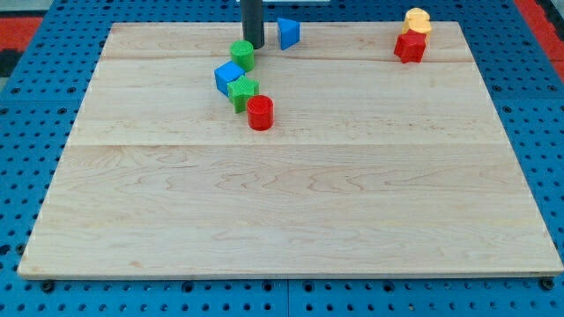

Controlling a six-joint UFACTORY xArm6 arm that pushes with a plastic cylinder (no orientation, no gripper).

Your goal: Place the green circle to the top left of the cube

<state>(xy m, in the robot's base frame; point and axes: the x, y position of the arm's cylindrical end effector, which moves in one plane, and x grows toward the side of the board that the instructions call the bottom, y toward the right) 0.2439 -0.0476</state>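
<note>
Wooden surface (pixel 291 202) on blue pegboard (pixel 26 106); tool is bare rod, nothing to spread or pinch; my tip (pixel 253 44) near view's top, just beside green circle (pixel 242 55), at its upper right; blue cube (pixel 228 77) just below circle, touching green star (pixel 242 91); red cylinder (pixel 260 114) below star; blue triangle (pixel 288 33) right of tip; yellow block (pixel 418 20) just behind red block (pixel 410 47) top right.

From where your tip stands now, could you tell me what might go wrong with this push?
My tip sits just right of the green circle, which nearly touches the blue cube. A downward push could drag the cube along. A leftward sweep might overshoot. The blue triangle beside my tip could get bumped.
</note>
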